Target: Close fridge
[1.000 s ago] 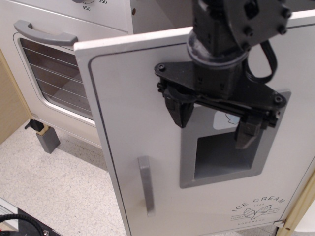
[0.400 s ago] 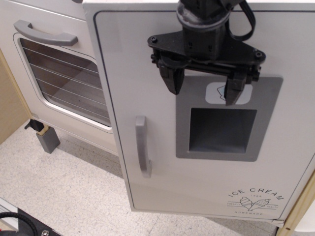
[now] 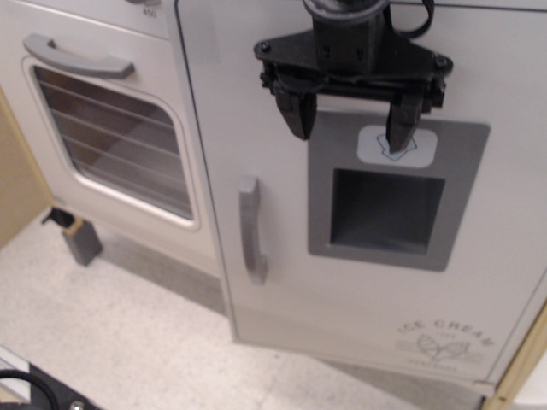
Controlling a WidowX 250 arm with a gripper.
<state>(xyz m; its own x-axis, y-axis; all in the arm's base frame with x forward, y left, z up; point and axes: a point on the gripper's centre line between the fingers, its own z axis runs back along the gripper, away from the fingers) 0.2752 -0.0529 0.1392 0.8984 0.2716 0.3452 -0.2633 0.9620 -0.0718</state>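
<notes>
The white toy fridge door (image 3: 282, 171) fills the middle and right of the view. It has a grey vertical bar handle (image 3: 249, 231), a grey recessed dispenser panel (image 3: 389, 201) and faint "ICE CREAM" lettering (image 3: 446, 335) near the bottom. The door stands partly open, out from the fridge front, its left edge beside the oven. My black gripper (image 3: 350, 124) is open and empty. It hangs in front of the upper door, fingertips (image 3: 301, 120) at the top of the dispenser panel. Whether they touch the door I cannot tell.
A white oven (image 3: 102, 137) with a window and a horizontal grey handle (image 3: 75, 56) stands to the left. A small grey block (image 3: 81, 239) sits on the speckled floor (image 3: 128, 342) under it. A wooden panel (image 3: 17, 179) is at the far left, a black cable (image 3: 26, 389) at the bottom left.
The fridge door has swung from well open to less open, but still ajar. My gripper moved with it, up and slightly left, still open.
</notes>
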